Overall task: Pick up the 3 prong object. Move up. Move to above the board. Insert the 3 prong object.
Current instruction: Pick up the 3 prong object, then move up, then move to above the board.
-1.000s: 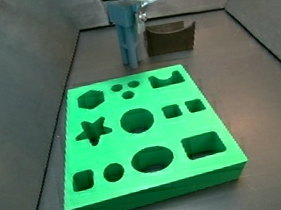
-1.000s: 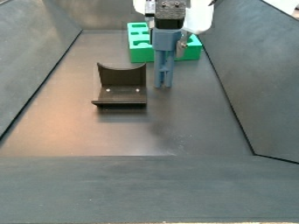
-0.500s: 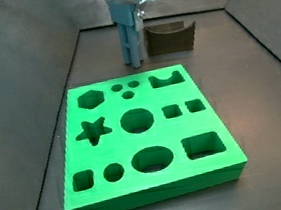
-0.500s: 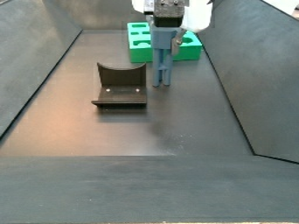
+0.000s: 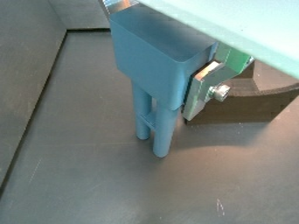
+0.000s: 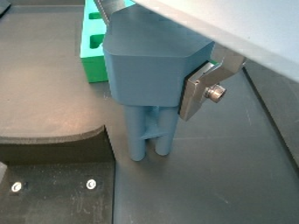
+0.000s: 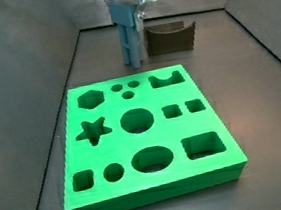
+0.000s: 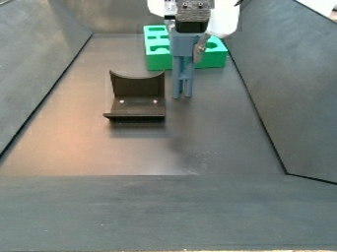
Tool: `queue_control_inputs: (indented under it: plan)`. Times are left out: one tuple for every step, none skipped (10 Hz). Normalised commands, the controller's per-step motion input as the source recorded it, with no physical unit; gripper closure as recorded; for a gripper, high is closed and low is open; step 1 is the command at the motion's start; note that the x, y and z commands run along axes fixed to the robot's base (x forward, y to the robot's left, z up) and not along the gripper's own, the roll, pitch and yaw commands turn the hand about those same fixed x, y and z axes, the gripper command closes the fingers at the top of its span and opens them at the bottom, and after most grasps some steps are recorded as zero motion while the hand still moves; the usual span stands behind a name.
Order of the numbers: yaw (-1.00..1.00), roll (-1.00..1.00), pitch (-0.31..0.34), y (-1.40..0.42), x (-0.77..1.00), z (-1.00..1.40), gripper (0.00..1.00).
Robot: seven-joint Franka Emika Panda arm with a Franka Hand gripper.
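Note:
The 3 prong object (image 7: 129, 40) is a tall light-blue post standing upright with its prongs down, their tips on the dark floor. My gripper (image 7: 125, 12) is shut on its angular top. In both wrist views the blue head (image 5: 158, 61) (image 6: 146, 74) fills the gap between the jaws, and one silver finger (image 5: 208, 83) (image 6: 207, 84) presses its side; the opposite finger is hidden behind it. The green board (image 7: 142, 137) with shaped cut-outs lies flat on the floor. In a side view the post (image 8: 183, 69) stands in front of the board (image 8: 160, 45), beside it and not over it.
The dark fixture (image 7: 170, 38) (image 8: 136, 95), with a curved notch, stands on the floor close beside the post. It also shows in both wrist views (image 5: 251, 101) (image 6: 47, 157). Sloped grey walls (image 8: 39, 79) enclose the floor on both sides.
The gripper has shut on the blue post since a second ago. Over the last half second they have hardly moved. Board and fixture have stayed put.

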Motion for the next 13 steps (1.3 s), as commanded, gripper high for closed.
queue_control_inputs:
  plan:
    - [0.00,0.00,0.000,0.00,0.00,0.00,1.00]
    - [0.00,0.00,0.000,0.00,0.00,0.83,1.00]
    - [0.03,0.01,0.013,0.08,-0.01,0.84,1.00]
    - [0.03,0.00,0.049,0.08,-0.05,0.72,1.00]
    - [0.03,-0.03,0.048,0.04,-0.04,0.58,1.00]
    - [0.02,-0.06,0.050,0.02,-0.02,0.37,1.00]
    - [0.01,-0.07,0.052,0.01,-0.02,0.26,1.00]
    - [0.09,0.22,0.043,-0.21,0.36,1.00,1.00]
    - [0.09,0.22,0.058,-0.22,0.36,1.00,1.00]
    - [0.07,0.21,0.111,-0.19,0.33,1.00,1.00]
    - [0.06,0.20,0.110,-0.18,0.32,1.00,1.00]
    - [0.04,0.16,0.095,-0.16,0.28,1.00,1.00]
    - [0.04,0.14,0.090,-0.15,0.26,1.00,1.00]
